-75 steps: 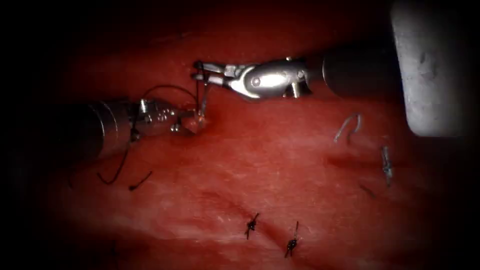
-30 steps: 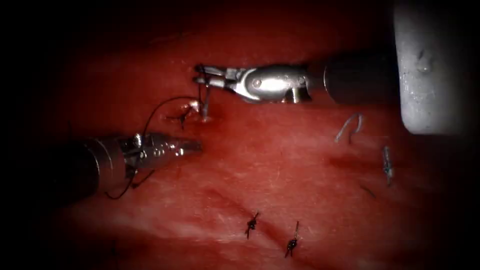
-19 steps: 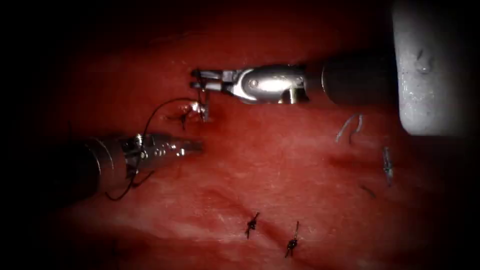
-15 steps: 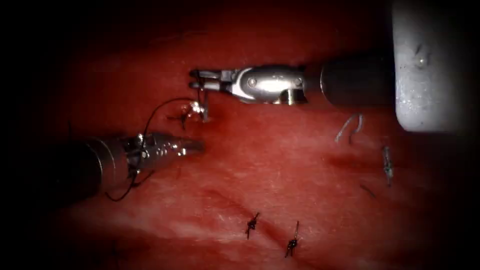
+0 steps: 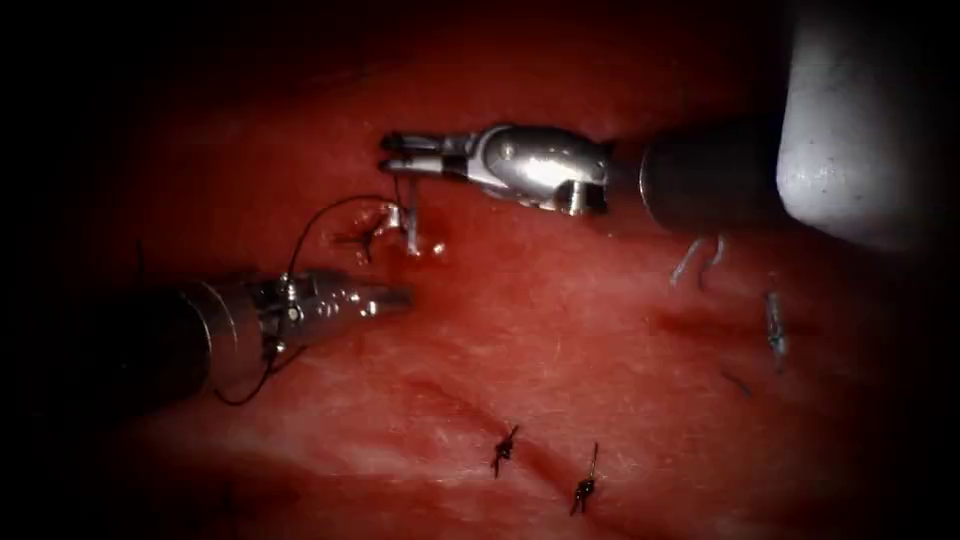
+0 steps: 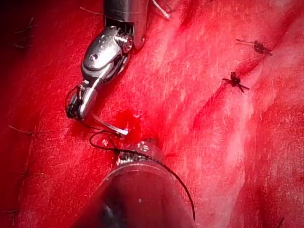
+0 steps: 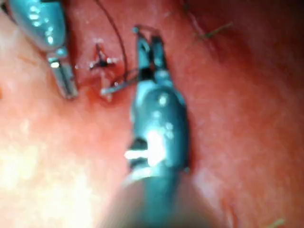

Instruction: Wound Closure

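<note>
The right tool is clamped on the needle near its upper end; the needle stands almost upright with its lower end in the tissue, where a small pool of red fluid has gathered. The left tool lies below and to the left of that spot, jaws closed and holding nothing, with the thread arching from the entry site back over its wrist (the slack trails off beneath the shaft). A knotted stitch sits just beside the needle on its left. Two more finished knots lie lower along the cut, so I judge the closure partly done, with the present bite incomplete. Loose cut ends of thread rest well to the right.
</note>
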`<action>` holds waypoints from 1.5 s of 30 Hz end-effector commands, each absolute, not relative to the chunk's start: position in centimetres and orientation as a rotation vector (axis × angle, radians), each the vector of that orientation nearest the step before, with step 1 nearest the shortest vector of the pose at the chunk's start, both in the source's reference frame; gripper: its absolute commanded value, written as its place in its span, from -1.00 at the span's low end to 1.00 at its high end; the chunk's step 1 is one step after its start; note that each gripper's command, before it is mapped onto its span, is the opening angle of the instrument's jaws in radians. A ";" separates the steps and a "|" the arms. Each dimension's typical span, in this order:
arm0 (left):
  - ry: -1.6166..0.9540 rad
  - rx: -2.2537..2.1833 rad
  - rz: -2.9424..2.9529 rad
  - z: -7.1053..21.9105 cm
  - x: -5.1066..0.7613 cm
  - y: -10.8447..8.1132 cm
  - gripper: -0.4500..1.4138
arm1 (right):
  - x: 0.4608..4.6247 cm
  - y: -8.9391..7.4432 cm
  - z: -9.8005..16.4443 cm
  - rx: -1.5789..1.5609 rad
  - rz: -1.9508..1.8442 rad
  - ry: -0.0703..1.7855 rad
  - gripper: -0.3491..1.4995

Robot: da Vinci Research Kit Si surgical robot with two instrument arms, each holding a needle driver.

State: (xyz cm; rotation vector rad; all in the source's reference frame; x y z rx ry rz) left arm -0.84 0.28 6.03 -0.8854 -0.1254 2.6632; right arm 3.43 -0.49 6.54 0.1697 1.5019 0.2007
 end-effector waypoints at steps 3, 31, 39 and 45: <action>-0.124 -0.887 2.665 6.1 -0.90 0.3 -0.77 | 3.46 -0.5 6.6 0.180 0.237 1.506 -1.00; -0.136 -0.901 2.672 6.1 -0.74 0.3 -0.77 | 3.49 -0.7 6.7 0.674 0.629 1.370 -1.00; -0.136 -0.901 2.672 6.1 -0.74 0.3 -0.77 | 3.53 -0.7 6.7 0.891 0.802 1.296 -1.00; -0.136 -0.901 2.671 6.1 -0.74 0.3 -0.77 | 3.56 -0.7 6.7 1.027 0.934 1.267 -1.00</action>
